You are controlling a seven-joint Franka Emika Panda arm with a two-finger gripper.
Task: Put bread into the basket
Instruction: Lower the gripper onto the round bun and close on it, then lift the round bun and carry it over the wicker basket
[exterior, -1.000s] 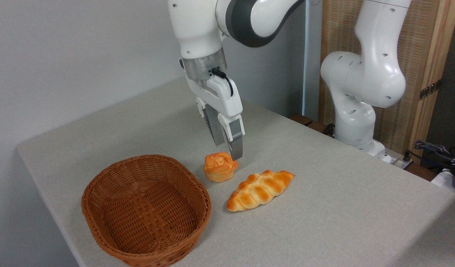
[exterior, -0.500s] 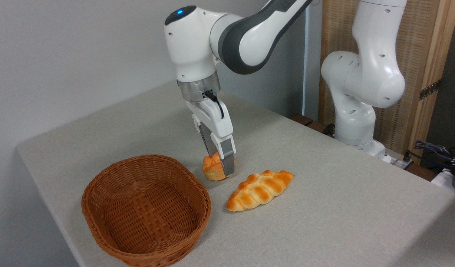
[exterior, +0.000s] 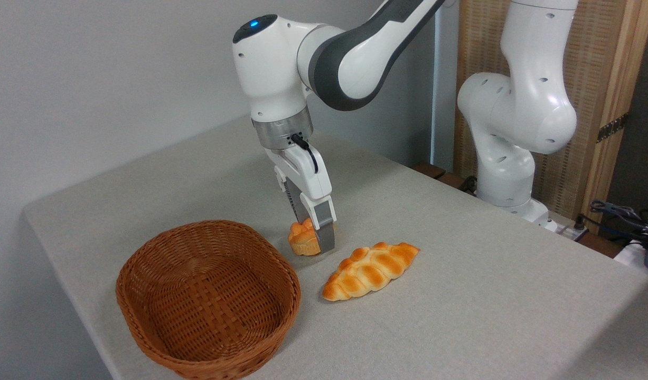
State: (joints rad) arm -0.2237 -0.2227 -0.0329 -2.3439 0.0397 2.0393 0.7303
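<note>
Grey and speckled, the worktop [exterior: 461,295] stretches away from the camera under a plain pale wall, and nearest of all sits the brown woven wicker basket [exterior: 208,298], a shallow rounded oval at the front left, with nothing in it. Just to its right lies a longer braided golden loaf [exterior: 370,269], flat on the surface, apart from the rim. A little further back comes the action: the small round orange-topped bun [exterior: 302,240] sits beside the basket's far right edge, and the white arm's gripper [exterior: 314,238] is right down over it, grey fingers [exterior: 325,235] set on either side of the bun but not yet closed on it, one in front hiding its right half. Behind, the white arm base [exterior: 514,121] stands before a wooden panel.
</note>
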